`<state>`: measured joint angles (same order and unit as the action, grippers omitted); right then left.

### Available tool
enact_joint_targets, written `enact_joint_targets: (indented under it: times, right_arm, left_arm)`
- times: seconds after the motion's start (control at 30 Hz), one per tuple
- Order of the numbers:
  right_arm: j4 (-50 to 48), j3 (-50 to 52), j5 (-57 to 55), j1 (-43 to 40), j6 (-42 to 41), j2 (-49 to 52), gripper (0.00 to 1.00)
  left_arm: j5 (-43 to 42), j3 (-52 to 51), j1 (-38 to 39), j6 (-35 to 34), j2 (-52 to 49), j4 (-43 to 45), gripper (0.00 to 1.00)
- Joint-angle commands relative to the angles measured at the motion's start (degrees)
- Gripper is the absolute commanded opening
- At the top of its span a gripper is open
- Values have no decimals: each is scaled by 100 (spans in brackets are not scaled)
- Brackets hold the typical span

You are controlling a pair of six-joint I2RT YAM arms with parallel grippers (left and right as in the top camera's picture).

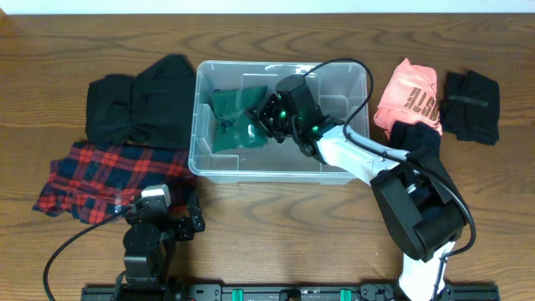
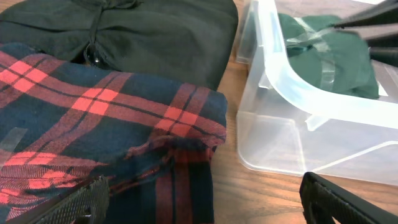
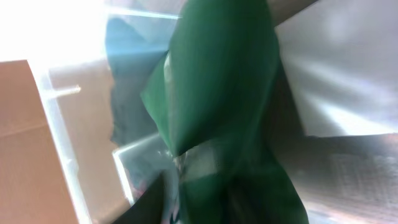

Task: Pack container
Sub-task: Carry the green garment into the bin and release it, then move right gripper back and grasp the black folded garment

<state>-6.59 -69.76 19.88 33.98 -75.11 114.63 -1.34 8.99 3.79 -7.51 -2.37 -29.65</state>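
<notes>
Container (image 1: 251, 173) lies lengthwise across the table, my right gripper (image 1: 267, 117) inside it

It sits mid-table toward the far edge, its long axis running left to right. My right gripper reaches down into the container's left half, directly over the green garment (image 1: 234, 113) there. Cloth fills my wrist view, and my right gripper is opening, not clamped on it. My left gripper (image 2: 214, 200) hangs spread wide and empty near the front edge, with the container ahead and to its right (close, not touching). The plaid shirt (image 1: 109, 177) lies just beyond it, so I judge my left arm the nearer one for the next piece.
</notes>
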Motion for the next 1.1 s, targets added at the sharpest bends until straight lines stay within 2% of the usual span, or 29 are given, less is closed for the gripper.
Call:
enact_joint_targets:
  times: [0.0, 0.13, 0.27, 0.33, 0.47, 0.6, 0.73, 0.87, 1.07]
  right_arm:
    - [415, -81, -9, -170, 1342, -184, 52]
    - [1611, -81, -232, -695, 3038, -828, 55]
    - [2542, -81, -229, -1327, 4275, -1847, 52]
    - [2892, -81, -179, -1709, 4636, -2457, 52]
    - [3464, -81, -76, -2708, 5281, -3654, 66]
    - [4179, -81, -83, -4072, 5700, -4203, 80]
    - [4629, -61, -105, -5407, 5901, -3877, 99]
    - [4400, -61, -31, -6393, 5952, -2946, 99]
    - [3866, -63, 385, -7224, 5978, -1434, 99]
  left_arm:
    - [-17, -83, -9, -26, -11, -2, 98]
    - [-17, -83, -9, -26, -11, -2, 98]
    - [-17, -83, -9, -26, -11, -2, 98]
    - [-17, -83, -9, -26, -11, -2, 98]
    - [-17, -83, -9, -26, -11, -2, 98]
    - [-17, -83, -9, -26, -11, -2, 98]
    - [-17, -83, -9, -26, -11, -2, 98]
    - [-17, -83, -9, -26, -11, -2, 98]
    - [-17, -83, -9, -26, -11, -2, 98]
